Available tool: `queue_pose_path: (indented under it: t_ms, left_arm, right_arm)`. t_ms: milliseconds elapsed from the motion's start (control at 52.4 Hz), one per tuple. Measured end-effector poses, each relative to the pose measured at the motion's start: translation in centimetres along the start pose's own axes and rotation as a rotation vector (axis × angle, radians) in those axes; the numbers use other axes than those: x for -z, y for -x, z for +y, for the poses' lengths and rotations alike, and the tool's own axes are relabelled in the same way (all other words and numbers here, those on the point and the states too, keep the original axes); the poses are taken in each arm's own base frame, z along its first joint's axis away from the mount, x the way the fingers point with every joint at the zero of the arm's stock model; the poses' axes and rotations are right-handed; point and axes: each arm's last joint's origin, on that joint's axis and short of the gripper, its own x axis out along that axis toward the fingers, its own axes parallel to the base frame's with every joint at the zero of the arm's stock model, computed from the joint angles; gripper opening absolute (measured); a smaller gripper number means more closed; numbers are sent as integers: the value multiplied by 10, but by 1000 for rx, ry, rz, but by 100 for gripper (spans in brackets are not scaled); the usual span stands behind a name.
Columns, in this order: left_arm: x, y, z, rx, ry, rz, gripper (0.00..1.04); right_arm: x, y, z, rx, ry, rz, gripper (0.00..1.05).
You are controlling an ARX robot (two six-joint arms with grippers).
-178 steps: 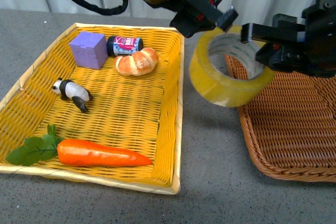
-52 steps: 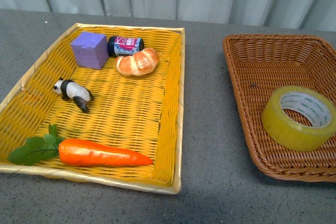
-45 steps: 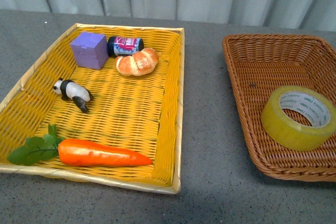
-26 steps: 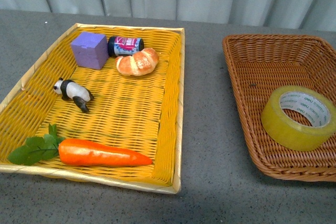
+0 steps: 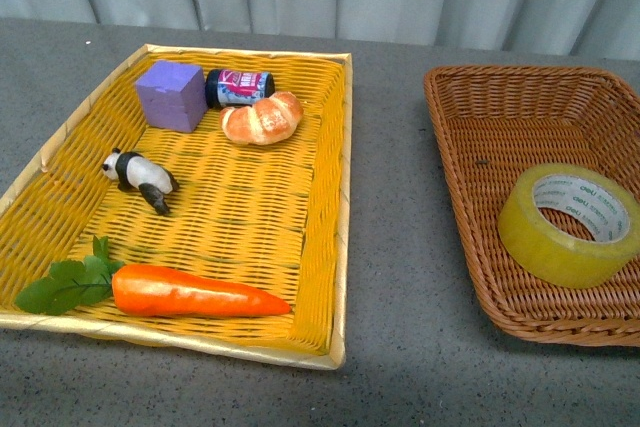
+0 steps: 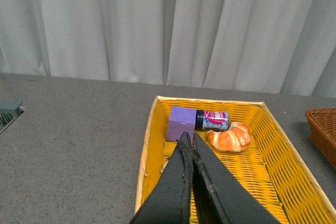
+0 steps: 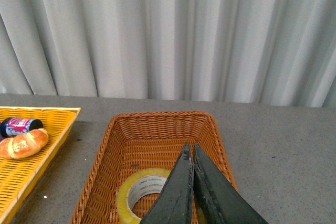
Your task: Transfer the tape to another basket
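Note:
The yellowish tape (image 5: 568, 224) lies flat on the floor of the reddish-brown wicker basket (image 5: 480, 107) at the right, white core facing up. Neither arm shows in the front view. In the right wrist view the tape (image 7: 137, 193) sits in the basket (image 7: 157, 121), below and partly hidden behind my right gripper (image 7: 188, 146), which is shut and holds nothing. My left gripper (image 6: 188, 137) is shut too, empty, raised short of the yellow tray (image 6: 149, 129).
The yellow woven tray (image 5: 338, 197) at the left holds a purple cube (image 5: 169, 95), a small dark can (image 5: 238, 86), a croissant (image 5: 261, 117), a panda figure (image 5: 139, 177) and a carrot (image 5: 192, 293). Grey tabletop (image 5: 395, 247) separates tray and basket. A curtain hangs behind.
Earlier both grippers held the tape in the air between tray and basket. Now it rests in the basket and both arms are out of the front view. The last second shows no movement in the front view.

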Motion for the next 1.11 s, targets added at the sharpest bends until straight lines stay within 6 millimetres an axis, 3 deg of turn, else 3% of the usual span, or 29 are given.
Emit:
queue_pose_path:
  t_ms: [878, 935, 1107]
  left_arm:
    - [3, 23, 0, 2, 0, 6, 4]
    - [3, 23, 0, 2, 0, 5, 10]
    - [3, 23, 0, 2, 0, 5, 40]
  right_arm:
    - [3, 20, 0, -1, 0, 5, 1]
    - [3, 20, 0, -2, 1, 4, 4]
    - [3, 20, 0, -1, 1, 4, 34]
